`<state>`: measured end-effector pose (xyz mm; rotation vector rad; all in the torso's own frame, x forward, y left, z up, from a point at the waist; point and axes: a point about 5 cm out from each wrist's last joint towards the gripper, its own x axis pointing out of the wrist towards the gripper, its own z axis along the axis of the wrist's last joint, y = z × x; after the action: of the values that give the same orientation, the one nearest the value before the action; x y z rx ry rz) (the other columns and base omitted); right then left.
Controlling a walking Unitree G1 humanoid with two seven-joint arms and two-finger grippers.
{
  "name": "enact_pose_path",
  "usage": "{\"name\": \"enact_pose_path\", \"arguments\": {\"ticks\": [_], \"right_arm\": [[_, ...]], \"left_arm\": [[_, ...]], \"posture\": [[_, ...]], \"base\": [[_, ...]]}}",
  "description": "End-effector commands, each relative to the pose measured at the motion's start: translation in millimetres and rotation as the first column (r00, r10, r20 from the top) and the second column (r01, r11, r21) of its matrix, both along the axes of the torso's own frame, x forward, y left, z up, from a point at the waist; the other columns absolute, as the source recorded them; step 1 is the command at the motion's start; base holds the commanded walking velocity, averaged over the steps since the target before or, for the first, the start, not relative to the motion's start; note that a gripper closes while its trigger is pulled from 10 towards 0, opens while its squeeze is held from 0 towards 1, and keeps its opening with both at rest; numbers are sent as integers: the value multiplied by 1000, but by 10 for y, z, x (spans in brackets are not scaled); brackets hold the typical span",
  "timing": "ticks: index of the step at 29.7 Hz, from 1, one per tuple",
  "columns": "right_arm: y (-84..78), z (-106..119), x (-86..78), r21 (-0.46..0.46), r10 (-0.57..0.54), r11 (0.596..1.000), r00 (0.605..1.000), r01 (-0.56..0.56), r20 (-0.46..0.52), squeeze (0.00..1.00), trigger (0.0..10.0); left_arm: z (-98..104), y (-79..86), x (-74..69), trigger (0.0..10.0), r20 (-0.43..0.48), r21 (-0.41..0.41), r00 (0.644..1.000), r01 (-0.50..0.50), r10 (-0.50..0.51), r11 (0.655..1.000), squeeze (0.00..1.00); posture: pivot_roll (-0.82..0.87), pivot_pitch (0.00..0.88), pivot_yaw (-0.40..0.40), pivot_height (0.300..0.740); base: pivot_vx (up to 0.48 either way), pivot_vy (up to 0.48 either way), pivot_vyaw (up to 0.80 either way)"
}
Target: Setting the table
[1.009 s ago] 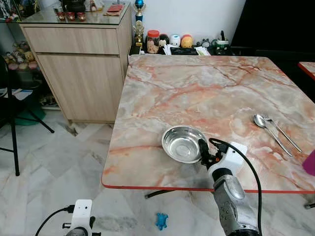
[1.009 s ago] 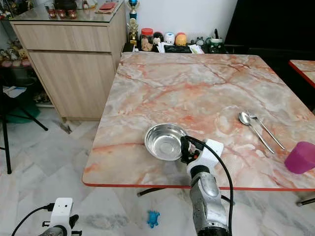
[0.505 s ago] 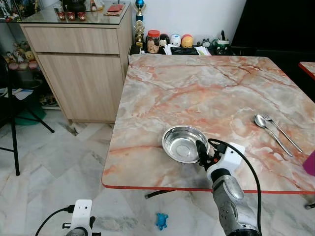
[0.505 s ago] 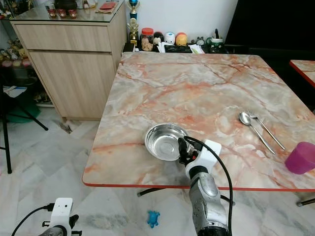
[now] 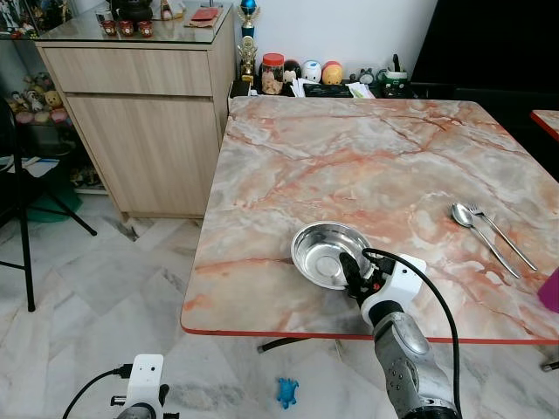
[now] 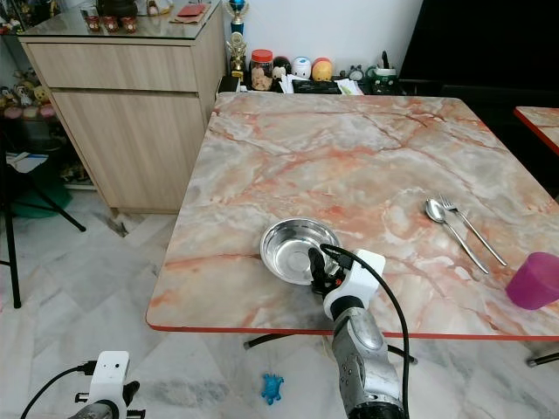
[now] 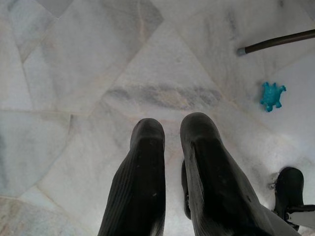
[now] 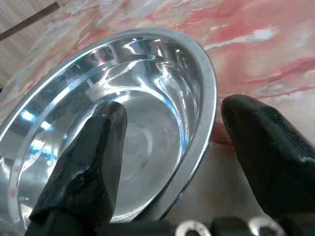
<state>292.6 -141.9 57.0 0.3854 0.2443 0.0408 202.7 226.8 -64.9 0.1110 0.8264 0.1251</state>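
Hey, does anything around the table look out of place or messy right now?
One thing: a small blue toy lies on the marble floor just beyond the table's near edge. On the table, the steel bowl, spoon and fork look undisturbed, nothing spilled.

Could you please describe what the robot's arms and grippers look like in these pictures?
The right arm is silver metal with a white wrist block and a looping black cable; the right gripper has two rounded, matte black fingers. The left gripper has matching ribbed black fingers, with a white wrist block and black cable.
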Motion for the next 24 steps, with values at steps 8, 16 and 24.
{"name": "enact_pose_path", "arguments": {"ticks": [8,16,24], "right_arm": [[29,11,10,6,16,1000,1000,-17,0,0,2196],[33,17,4,7,17,1000,1000,-17,10,0,1922],[28,23,6,7,12,1000,1000,-12,15,0,1294]], "left_arm": [[-15,-8,-19,10000,-11,-3,1000,-3,3,1000,0],[-22,-10,-30,10000,-16,-4,1000,-4,4,1000,0],[-27,-12,-38,10000,-19,-4,1000,-3,3,1000,0]], "posture": [[109,0,-45,740],[108,0,-45,740],[108,0,-45,740]], "base": [[0,0,0],[0,0,0],[0,0,0]]}}
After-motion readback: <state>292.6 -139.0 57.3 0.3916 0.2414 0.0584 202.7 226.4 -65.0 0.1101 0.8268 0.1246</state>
